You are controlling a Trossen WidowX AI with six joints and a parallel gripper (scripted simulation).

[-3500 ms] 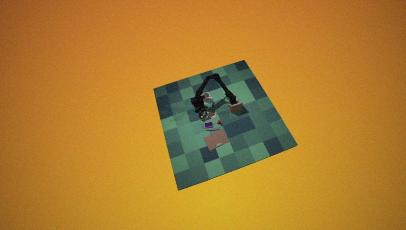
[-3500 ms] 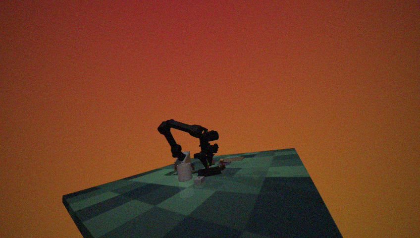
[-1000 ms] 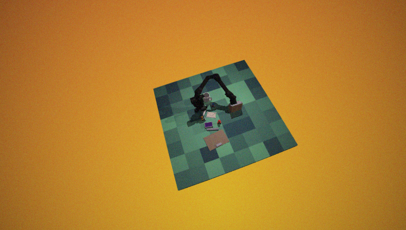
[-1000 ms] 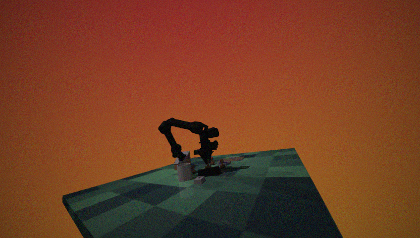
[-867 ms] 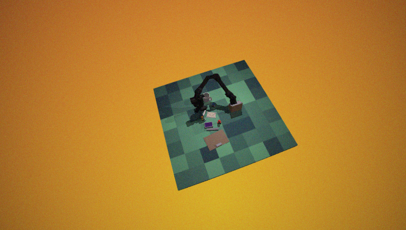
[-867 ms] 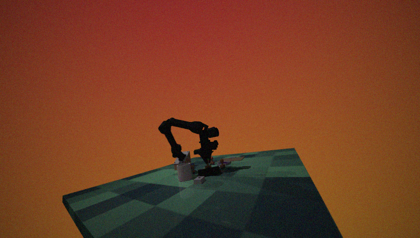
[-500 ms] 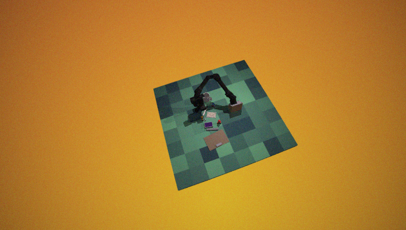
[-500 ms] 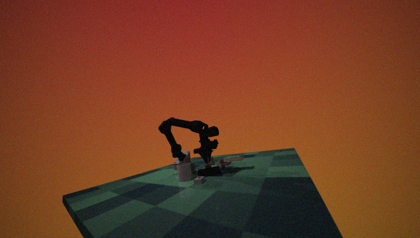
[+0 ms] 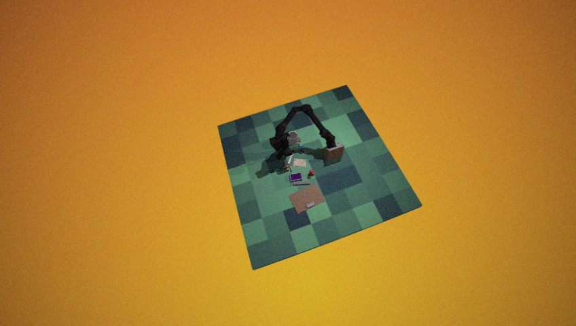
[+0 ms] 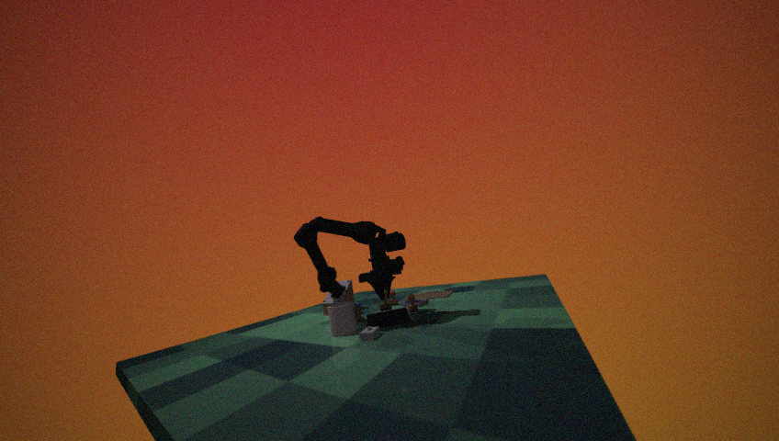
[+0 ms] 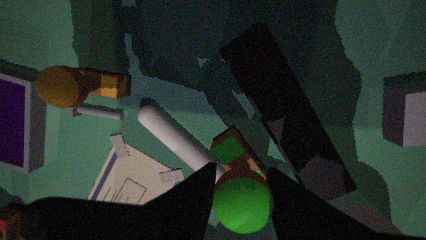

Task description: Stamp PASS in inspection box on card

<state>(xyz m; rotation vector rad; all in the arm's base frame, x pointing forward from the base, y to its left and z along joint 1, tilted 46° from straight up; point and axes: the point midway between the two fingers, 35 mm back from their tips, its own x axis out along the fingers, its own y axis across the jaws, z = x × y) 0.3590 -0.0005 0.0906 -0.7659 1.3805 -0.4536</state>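
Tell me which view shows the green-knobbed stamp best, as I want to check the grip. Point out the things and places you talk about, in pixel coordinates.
The wrist view: the green-knobbed stamp (image 11: 243, 205) fills the gap between the tool's (image 11: 243, 175) dark fingers, its knob and green patch plain. The exterior view shows only a small, dim shape at the fingertips; in the top view I cannot make it out.

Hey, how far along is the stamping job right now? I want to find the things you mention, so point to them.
The pickup looks done: the gripper (image 10: 384, 299) (image 11: 241, 172) is shut on the green-knobbed stamp (image 11: 243, 205), presumably the PASS one. It hangs clear of the purple ink pad (image 9: 295, 176) (image 11: 12, 122). Whether it's inked can't be seen. Left, as far as the pictures show: a print on the card (image 9: 299, 162) (image 11: 131, 175), whose visible box outline shows no green mark, then returning the stamp to the bench.
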